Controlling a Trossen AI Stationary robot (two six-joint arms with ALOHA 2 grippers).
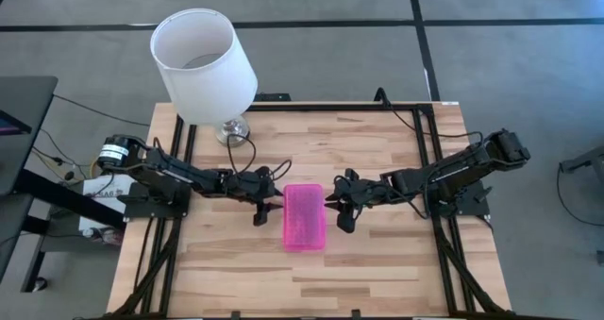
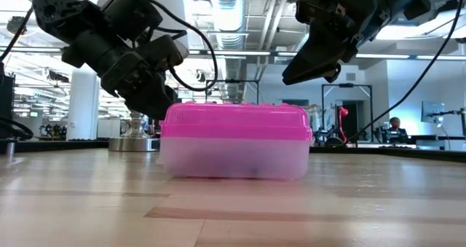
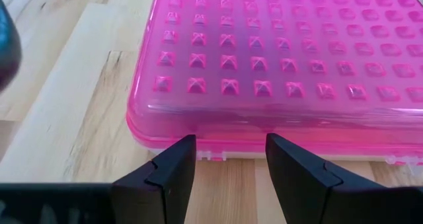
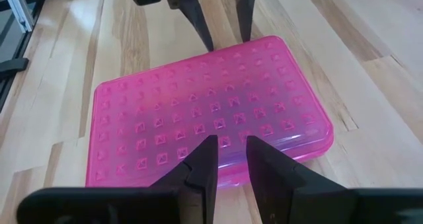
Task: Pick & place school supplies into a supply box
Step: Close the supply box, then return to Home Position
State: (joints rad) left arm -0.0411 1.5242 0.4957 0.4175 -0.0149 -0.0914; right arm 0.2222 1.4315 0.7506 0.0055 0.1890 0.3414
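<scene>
High view: the box (image 1: 305,217) sits lid-down-shut on the table (image 1: 377,263), out in front of the lamp (image 1: 204,65). The left gripper (image 1: 263,210) is just beside the box on the lamp's side, the right gripper (image 1: 343,210) just beside it on the far side.

Low view: clear base, pink lid. It looks like light, stiff, slick plastic, so I'd guess it skates if nudged.

Left wrist view: the fingers (image 3: 168,174) stand apart, lined up on the box's long lip, not touching it.

Right wrist view: the fingers (image 4: 201,163) sit apart too, hovering over the opposite edge. The thin rim seems the only real grab spot; the studded lid is too wide.
</scene>
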